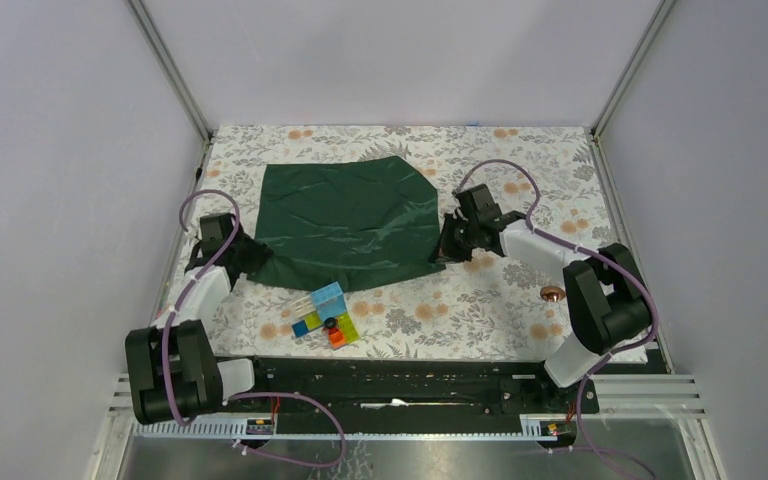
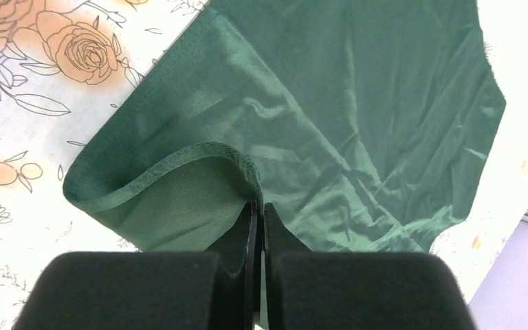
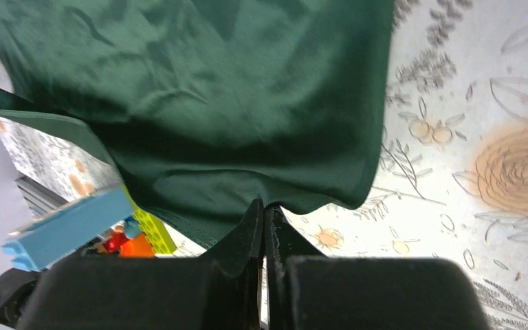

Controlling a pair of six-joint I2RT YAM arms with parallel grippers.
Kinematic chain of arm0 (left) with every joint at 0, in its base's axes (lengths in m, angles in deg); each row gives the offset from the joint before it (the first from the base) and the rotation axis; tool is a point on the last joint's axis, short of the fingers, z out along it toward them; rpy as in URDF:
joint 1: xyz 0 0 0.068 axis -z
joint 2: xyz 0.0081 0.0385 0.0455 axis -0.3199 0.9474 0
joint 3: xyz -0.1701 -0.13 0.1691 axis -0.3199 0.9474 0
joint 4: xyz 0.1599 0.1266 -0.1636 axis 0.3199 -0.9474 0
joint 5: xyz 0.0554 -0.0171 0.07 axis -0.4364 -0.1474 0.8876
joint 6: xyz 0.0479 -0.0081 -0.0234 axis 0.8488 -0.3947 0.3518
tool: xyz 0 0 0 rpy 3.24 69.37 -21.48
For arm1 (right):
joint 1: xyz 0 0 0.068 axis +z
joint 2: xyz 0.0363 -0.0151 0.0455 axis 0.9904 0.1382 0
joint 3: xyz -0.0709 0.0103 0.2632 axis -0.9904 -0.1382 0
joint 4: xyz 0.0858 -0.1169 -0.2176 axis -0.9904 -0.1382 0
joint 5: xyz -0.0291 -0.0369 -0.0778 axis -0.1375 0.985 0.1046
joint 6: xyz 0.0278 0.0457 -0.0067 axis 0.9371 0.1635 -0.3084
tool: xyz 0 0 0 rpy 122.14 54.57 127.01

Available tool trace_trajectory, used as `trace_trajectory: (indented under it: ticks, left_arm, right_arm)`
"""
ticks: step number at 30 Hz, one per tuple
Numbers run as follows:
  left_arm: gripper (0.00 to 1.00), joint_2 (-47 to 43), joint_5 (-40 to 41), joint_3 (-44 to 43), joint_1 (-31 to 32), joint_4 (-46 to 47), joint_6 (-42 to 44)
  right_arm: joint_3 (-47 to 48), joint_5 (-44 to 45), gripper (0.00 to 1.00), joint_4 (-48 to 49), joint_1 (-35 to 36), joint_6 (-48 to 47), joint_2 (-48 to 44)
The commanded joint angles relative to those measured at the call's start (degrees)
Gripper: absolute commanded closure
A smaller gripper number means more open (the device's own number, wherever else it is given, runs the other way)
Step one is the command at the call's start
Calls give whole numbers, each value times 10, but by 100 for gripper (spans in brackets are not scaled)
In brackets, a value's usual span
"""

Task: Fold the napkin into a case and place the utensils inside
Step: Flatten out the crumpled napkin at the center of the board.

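we see the dark green satin cloth napkin (image 1: 345, 220) spread on the floral worktop (image 1: 480, 300). our left claw (image 2: 258, 210) pinches its near-left corner, our right claw (image 3: 265, 206) its near-right corner. the small copper spoon (image 1: 552, 293) lies well apart, rightward.

Left arm (image 1: 200, 295): stretched forward, low; left gripper (image 2: 260, 206) pinched tight on napkin (image 2: 357, 103) corner. Right arm (image 1: 535, 243): elbow raised, forearm angled inward; right gripper (image 3: 265, 205) pinched on napkin edge.

Hem of the napkin (image 2: 330, 103) is sitting hidden between the left gripper (image 2: 258, 210) jaws, its far side running off-frame. Left of the right gripper (image 3: 265, 206) jaws, blocks (image 3: 69, 230) are hiding partly under cloth; spoon (image 1: 552, 293) is off-frame.
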Motion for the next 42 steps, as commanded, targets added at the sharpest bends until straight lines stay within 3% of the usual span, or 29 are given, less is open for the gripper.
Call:
trace_trajectory:
  ticks: [1,6,11,21,23,26,30,31,33,36,38,42]
  left_arm:
    - [100,48,-24,-47,-3,7,-12]
    - [100,55,15,-73,-6,-48,6]
    - [100,38,3,-54,-9,-61,7]
    - [100,44,79,-88,-23,-198,27]
    - [100,23,87,-83,-23,-224,25]
    - [73,-43,117,-78,-24,-275,6]
    - [8,-145,182,-103,-23,-299,-5]
    - [2,-159,193,-111,-24,-294,-6]
    - [1,-161,182,-125,-24,-259,1]
    - [1,-103,88,-148,-23,-174,30]
    - [1,-37,12,-180,-23,-132,50]
    - [1,91,-60,-249,-20,-84,78]
  right_arm:
    - [65,-1,100,2,5,-2,19]
    - [46,-3,100,-3,14,2,9]
    - [6,10,100,-9,15,-1,-13]
    - [7,12,100,-84,27,-24,-25]
    - [20,11,94,-110,28,-28,-30]
    - [35,36,64,-144,28,-36,-59]
    - [90,149,16,-156,27,-43,-58]
    - [117,171,9,-155,27,-46,-38]
    - [168,202,1,-136,24,-61,12]
    - [279,212,0,-109,7,-106,116]
    - [346,156,0,-98,-31,-122,186]
    - [465,23,0,-101,-93,-119,305]
